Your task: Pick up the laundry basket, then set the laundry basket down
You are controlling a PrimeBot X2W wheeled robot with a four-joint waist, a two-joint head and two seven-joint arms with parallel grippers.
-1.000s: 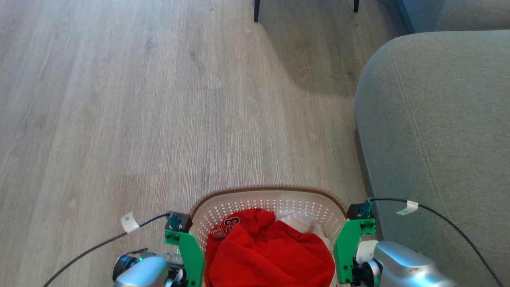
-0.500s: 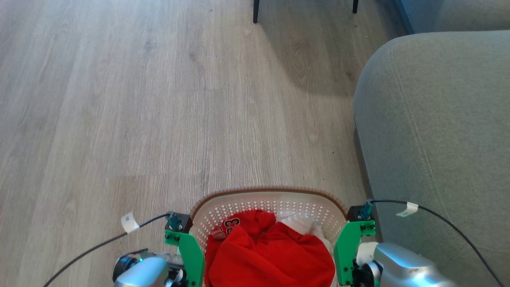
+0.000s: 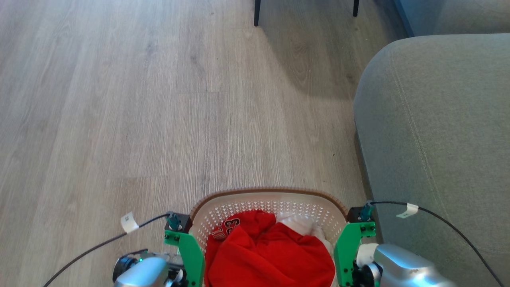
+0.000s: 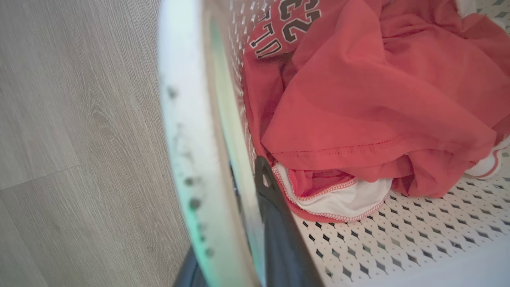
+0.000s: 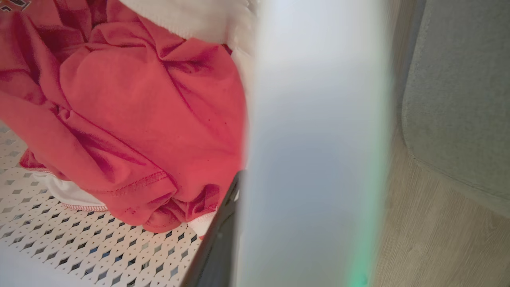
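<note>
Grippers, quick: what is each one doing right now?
Left gripper: closed on the basket side wall, one finger inside, one outside.
Right gripper: closed on the basket's opposite wall; its outer finger is hidden.

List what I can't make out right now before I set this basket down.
- Head view: the basket's near half, cut off by the bottom edge.
- Basket's underside and gap to the floor: hidden by its own walls and the clothes, head and wrist views.
- Right wrist view: the right gripper's outer finger, behind the blurred basket wall.
</note>
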